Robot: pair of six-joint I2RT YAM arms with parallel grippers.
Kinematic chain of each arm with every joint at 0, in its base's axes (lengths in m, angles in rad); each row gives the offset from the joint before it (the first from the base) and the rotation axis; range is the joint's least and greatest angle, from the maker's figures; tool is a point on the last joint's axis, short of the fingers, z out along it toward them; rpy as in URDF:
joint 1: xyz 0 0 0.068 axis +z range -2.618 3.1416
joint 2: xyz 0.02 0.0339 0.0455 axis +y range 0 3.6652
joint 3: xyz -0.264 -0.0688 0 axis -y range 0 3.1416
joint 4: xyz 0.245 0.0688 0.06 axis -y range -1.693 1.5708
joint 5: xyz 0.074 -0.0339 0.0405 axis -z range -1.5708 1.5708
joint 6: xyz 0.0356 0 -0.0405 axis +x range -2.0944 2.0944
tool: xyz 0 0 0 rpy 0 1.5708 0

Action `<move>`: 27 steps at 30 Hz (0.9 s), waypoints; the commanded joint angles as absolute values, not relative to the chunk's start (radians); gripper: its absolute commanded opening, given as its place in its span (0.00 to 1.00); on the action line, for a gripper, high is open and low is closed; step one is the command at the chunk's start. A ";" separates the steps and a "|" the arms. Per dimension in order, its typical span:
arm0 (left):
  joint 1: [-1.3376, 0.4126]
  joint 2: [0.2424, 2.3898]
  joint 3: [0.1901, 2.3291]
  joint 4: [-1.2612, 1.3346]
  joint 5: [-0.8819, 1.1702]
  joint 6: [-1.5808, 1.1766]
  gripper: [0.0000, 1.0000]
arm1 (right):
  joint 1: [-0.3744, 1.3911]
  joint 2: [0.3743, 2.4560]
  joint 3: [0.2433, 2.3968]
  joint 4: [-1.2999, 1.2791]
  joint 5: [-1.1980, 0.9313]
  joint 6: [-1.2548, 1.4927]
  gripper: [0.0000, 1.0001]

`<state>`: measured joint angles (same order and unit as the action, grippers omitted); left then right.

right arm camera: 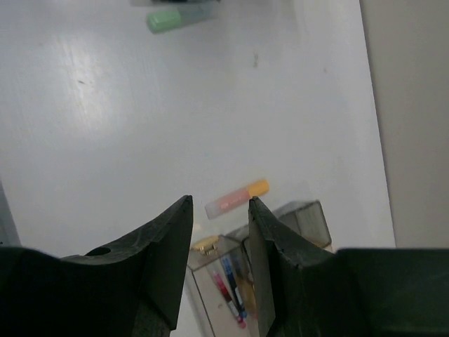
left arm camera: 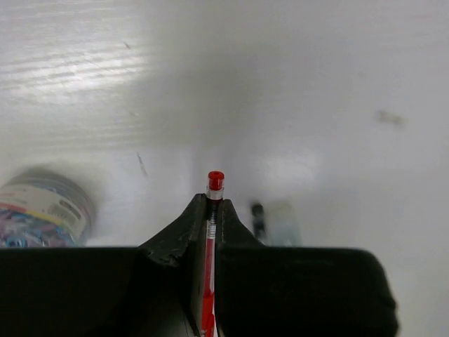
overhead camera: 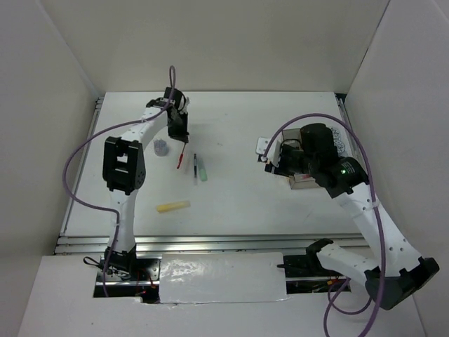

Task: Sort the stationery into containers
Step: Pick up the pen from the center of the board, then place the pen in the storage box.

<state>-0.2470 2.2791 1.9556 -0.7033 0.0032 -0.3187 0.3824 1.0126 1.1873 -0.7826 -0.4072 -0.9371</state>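
Red pen (left arm camera: 210, 270), lengthwise in left tool (left arm camera: 212, 203), end outward

Left gripper (left arm camera: 212, 205) closed tight, far forward (right gripper (right arm camera: 219, 203) jaws apart, tilted downward)

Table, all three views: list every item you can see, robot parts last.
red pen: 1, red, clamped in the left gripper, left-centre of the table
tub of small coloured pieces: 1, clear, on the table left of the red pen
black pen: 1, black, mid table, beside the green highlighter
green highlighter: 1, green, mid table
yellow highlighter: 1, yellow, left-centre, nearer the arm bases
orange highlighter: 1, orange with a clear cap, by the box's edge
box: 1, clear brownish, right side, below the right gripper
pens in the box: count unclear, red and blue, one compartment
left gripper: 1, black, shut on the red pen
right gripper: 1, black, open, empty, above the box
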 commanded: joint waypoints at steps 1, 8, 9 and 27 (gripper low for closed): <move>-0.232 2.105 2.016 -0.831 0.367 -0.308 0.00 | 0.501 1.014 1.265 -0.785 -0.385 -0.959 0.45; -0.265 1.849 1.616 -0.711 0.892 -0.405 0.00 | 0.978 1.169 1.423 -0.835 -0.208 -0.946 0.64; -0.267 1.827 1.571 -0.675 0.929 -0.454 0.00 | 1.012 1.207 1.428 -0.831 -0.198 -0.950 0.65; -0.354 1.657 1.192 -0.339 1.190 -0.696 0.00 | 1.189 1.465 1.439 -0.816 -0.316 -1.190 0.52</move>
<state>-0.3470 1.6756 1.1873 -0.3950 1.1351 -0.6636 1.1660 1.4403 1.4464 -0.8280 -0.3233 -1.1282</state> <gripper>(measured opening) 0.157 0.523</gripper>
